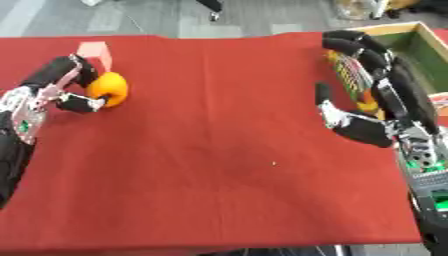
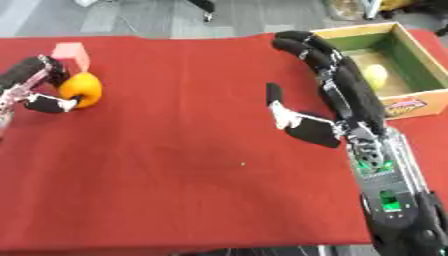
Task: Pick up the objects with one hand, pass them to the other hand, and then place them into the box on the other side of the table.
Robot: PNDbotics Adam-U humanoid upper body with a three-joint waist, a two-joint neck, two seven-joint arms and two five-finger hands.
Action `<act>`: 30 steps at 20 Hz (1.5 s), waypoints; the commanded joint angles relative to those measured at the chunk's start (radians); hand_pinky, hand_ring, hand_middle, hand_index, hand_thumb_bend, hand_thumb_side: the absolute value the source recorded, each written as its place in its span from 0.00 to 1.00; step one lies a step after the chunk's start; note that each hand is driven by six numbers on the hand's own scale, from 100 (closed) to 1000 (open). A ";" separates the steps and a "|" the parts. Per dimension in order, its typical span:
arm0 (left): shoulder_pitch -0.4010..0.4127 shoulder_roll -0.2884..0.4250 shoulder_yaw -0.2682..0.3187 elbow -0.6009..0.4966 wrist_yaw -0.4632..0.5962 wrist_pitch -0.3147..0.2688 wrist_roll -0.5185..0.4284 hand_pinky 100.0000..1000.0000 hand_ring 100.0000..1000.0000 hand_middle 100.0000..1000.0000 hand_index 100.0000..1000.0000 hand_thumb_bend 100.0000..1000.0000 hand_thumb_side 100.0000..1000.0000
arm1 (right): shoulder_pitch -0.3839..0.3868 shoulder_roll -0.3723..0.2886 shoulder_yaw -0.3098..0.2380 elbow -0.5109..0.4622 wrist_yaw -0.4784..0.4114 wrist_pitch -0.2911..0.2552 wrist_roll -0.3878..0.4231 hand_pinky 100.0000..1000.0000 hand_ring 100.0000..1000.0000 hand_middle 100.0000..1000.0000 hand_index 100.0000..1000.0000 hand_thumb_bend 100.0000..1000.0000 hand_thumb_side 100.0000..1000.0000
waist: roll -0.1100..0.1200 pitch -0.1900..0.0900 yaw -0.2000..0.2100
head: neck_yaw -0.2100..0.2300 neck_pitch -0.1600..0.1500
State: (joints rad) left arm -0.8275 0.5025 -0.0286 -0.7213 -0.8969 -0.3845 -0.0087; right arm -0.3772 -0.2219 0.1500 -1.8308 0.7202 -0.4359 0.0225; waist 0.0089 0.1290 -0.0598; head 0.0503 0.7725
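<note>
Surface: we record one table covered by a red cloth (image 1: 219, 150).
Left hand: we see one black and silver left hand (image 1: 61, 87) at the table's left edge, fingers and thumb curled round a round orange fruit (image 1: 109, 88).
Orange fruit: one; held in the left hand near the far left corner; we cannot tell whether it touches the cloth.
Pink block: one small pink block (image 1: 94, 51), just behind the orange fruit on the cloth.
Right hand: one black right hand (image 2: 337, 95) over the table's right side, beside the box, fingers extended and spread, thumb held apart, holding nothing.
Box: one open wooden box with a green inside (image 2: 420, 55) at the far right corner.
Box contents: we count one pale yellow-green rounded object (image 2: 375, 76) inside; anything more is hidden by the right hand.
Box front: one coloured label (image 2: 404, 105) on the box's near outer wall.
</note>
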 commanded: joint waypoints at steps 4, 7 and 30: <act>-0.006 0.061 -0.059 -0.129 0.357 -0.054 -0.146 0.54 0.38 0.30 0.42 0.04 0.15 | -0.053 -0.019 0.051 -0.018 -0.022 -0.040 0.043 0.77 0.80 0.78 0.85 0.00 0.37 | -0.005 -0.028 0.007 | 0.009 -0.002; -0.002 0.082 -0.082 -0.182 0.487 -0.027 -0.236 0.54 0.38 0.30 0.42 0.04 0.15 | -0.063 -0.022 0.059 -0.015 -0.030 -0.051 0.058 0.77 0.80 0.78 0.85 0.00 0.37 | -0.003 -0.028 0.008 | 0.010 -0.002; -0.034 -0.154 -0.429 -0.454 0.867 0.125 -0.607 0.55 0.40 0.31 0.42 0.00 0.35 | -0.311 0.015 0.296 0.153 0.115 -0.328 0.280 0.81 0.82 0.84 0.93 0.28 0.48 | -0.003 -0.034 0.032 | -0.014 -0.002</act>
State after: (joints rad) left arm -0.8322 0.3350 -0.4651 -1.1366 -0.0561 -0.2786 -0.5948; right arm -0.6739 -0.2073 0.4555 -1.6791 0.8258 -0.7544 0.3006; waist 0.0089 0.1290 -0.0289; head 0.0399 0.7725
